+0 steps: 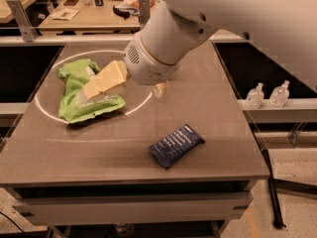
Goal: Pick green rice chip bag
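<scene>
The green rice chip bag [79, 100] is a crinkled lime-green bag with a white label panel. It lies flat at the left of the grey table [208, 108], inside a white circle marked on the top. My gripper [101, 83] is cream-coloured and reaches in from the right on the big white arm [163, 43]. Its tip sits over the middle of the bag, well above its surface, and hides part of the label.
A small dark-blue packet [176, 145] lies at the front right of the table. Two clear bottles [267, 94] stand on a ledge to the right. A wooden table [94, 11] with clutter stands behind.
</scene>
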Controlling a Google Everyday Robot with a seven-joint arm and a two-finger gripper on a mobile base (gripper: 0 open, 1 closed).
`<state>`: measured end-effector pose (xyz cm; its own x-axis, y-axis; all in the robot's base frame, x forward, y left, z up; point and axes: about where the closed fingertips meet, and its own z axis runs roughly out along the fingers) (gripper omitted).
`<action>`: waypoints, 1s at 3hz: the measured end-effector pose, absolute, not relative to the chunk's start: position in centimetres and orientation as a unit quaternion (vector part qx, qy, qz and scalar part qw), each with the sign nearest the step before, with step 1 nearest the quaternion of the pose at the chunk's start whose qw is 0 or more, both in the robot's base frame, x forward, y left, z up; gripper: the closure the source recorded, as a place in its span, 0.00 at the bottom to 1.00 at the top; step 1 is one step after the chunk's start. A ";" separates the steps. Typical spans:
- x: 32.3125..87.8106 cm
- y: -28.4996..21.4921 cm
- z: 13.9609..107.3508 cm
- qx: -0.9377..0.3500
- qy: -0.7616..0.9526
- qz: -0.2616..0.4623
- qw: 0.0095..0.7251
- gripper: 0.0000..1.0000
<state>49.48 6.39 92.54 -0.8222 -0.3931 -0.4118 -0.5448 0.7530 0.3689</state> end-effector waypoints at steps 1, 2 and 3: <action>50.5 6.6 92.0 -0.220 0.932 0.245 0.154 0.00; 52.6 6.7 91.1 -0.159 0.941 0.262 0.139 0.00; 54.1 7.4 90.9 -0.132 0.947 0.262 0.131 0.00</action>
<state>54.14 7.37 90.94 -0.9307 -0.1811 -0.3178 -0.3187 0.8279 0.4615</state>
